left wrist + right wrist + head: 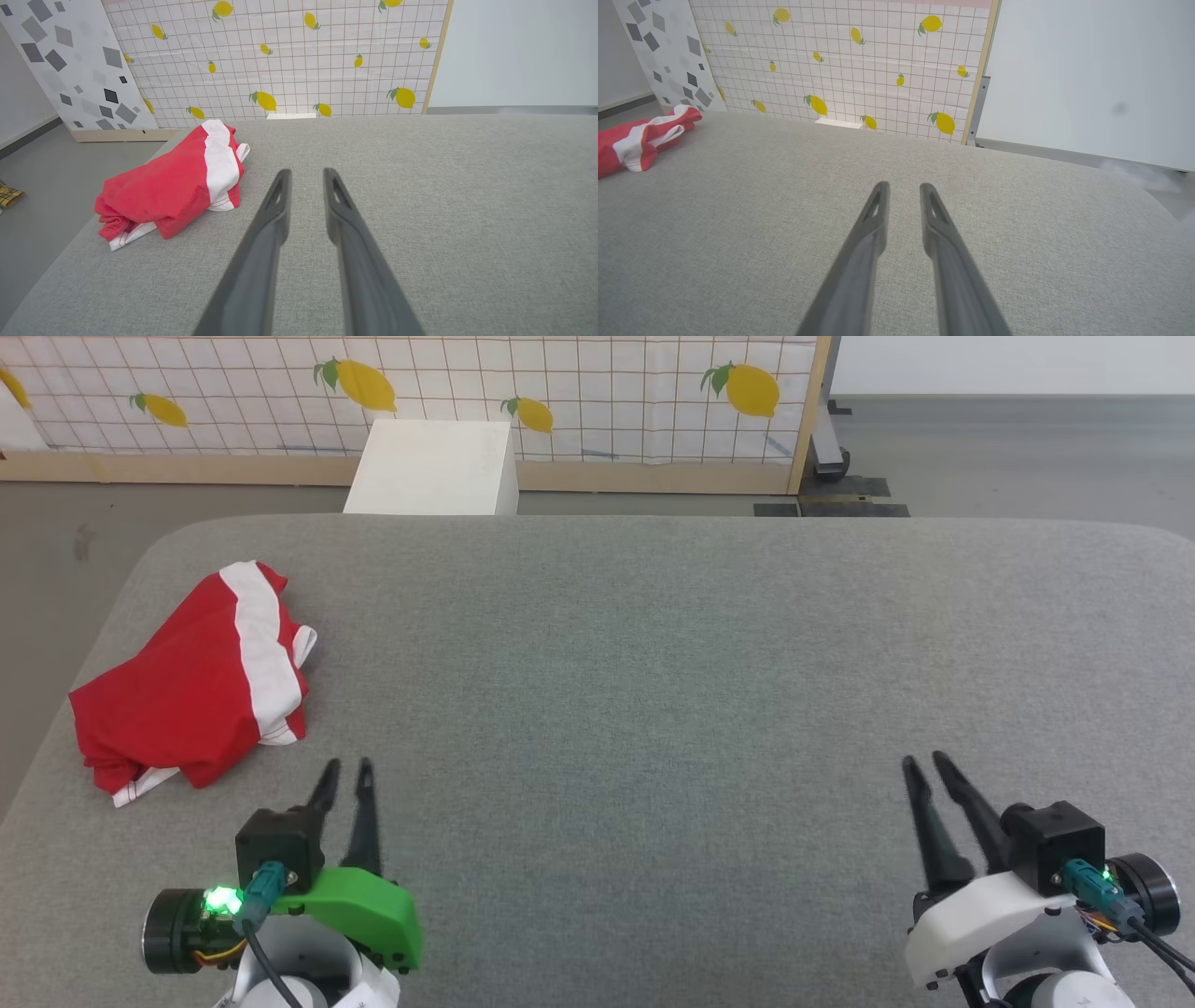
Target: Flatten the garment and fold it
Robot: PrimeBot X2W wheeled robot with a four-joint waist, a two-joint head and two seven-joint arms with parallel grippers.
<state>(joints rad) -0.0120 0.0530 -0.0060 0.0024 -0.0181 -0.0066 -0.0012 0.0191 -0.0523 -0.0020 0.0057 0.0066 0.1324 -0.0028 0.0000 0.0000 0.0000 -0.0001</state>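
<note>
Red-white garment (pixel 191 686) bunched on desk (pixel 653 663) left side, untouched; left tool (pixel 347 765) near it, fingers slightly apart, empty; right tool (pixel 922 759) well apart from it, same

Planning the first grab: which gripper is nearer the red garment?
The left gripper, with the green cover: it sits close beside the garment, while the white-covered right gripper is far across the table.

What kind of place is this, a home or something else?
Probably a robot test or recording studio, not a home: a large table covered in grey fabric, a lemon-print grid backdrop panel on a wooden frame, and one crumpled red-and-white fabric garment.
</note>
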